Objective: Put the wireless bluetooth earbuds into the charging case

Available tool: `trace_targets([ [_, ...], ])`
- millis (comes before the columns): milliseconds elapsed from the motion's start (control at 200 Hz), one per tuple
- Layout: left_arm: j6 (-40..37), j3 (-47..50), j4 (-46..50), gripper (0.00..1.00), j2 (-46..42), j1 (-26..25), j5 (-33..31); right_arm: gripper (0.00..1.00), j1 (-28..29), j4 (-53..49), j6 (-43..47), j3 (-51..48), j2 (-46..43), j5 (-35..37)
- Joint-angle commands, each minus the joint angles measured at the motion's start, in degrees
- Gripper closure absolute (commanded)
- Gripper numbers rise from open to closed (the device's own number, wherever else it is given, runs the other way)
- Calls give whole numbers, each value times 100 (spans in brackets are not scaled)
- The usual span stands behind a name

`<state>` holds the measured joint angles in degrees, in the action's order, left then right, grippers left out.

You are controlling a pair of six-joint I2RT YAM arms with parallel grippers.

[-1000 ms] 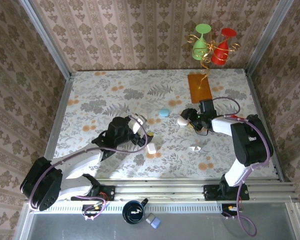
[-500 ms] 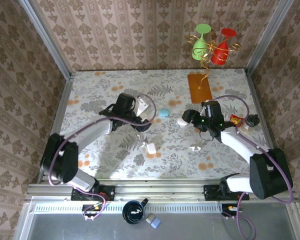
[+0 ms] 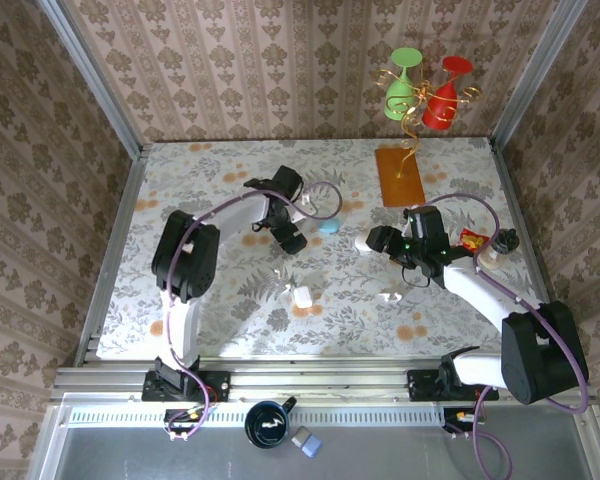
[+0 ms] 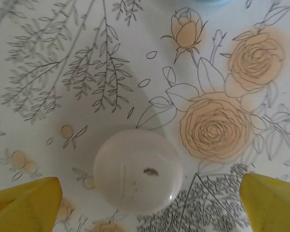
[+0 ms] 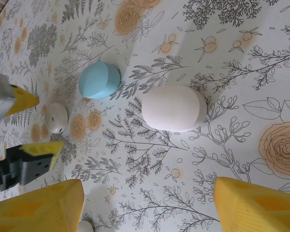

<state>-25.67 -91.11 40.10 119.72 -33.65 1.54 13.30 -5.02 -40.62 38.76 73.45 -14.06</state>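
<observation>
The left hand [image 4: 147, 208] hangs low over the flowered worktop [image 4: 63, 58] with its yellow fingers [image 4: 26, 203] spread wide and gripping nothing. A round white case [image 4: 137, 170] with a small dark mark sits on the worktop in the gap between them, touching neither finger. From above, this hand [image 3: 290, 240] is just left of a blue case [image 3: 328, 226].

The right hand [image 5: 147, 208] is also spread and empty. Its wrist view looks across an oval white case [image 5: 174, 108] just ahead of it, with the blue case [image 5: 99, 79] beyond. Further off is the round white case [image 5: 56, 117] by the left hand's fingers [image 5: 21, 101].

A tiny white earbud [image 3: 388, 296] lies loose on the worktop, nearer the front edge than the right hand [image 3: 380, 240] and apart from every case. Another white case [image 3: 302, 296] lies left of it.
</observation>
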Motion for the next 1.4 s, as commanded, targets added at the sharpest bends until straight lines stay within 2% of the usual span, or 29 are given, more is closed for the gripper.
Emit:
trace_targets([
  [0, -275, -454, 598, 9, 281, 44, 93, 28, 15, -86, 125, -62, -121, 123],
  [160, -232, -720, 816, 16, 617, 43, 111, 28, 15, -93, 126, -104, -190, 148],
  [400, -268, -490, 686, 41, 534, 68, 145, 28, 22, -120, 137, -123, -217, 210],
  [520, -267, -318, 601, 48, 416, 69, 61, 28, 20, -86, 133, -134, -221, 217],
  [600, -237, -206, 467, 57, 317, 65, -15, 28, 15, -99, 124, -107, -209, 188],
  [715, -220, 82, 101, 58, -8, 38, 31, 28, 15, -138, 107, -53, -277, 65],
  [905, -267, 1105, -1030, 58, -1021, -8, 347, 28, 15, -283, 272, 29, -602, -52],
  [1070, -328, 2017, -2071, 59, -1805, -302, 318, 27, 17, -694, 755, 301, -709, -127],
  [1270, -326, 2789, -2797, 59, -2643, -758, 359, 27, 18, -974, 968, 635, -599, -956],
  [1395, -281, 3166, -3060, 60, -3176, -972, 690, 29, 19, -1022, 1039, 793, -370, -1672],
])
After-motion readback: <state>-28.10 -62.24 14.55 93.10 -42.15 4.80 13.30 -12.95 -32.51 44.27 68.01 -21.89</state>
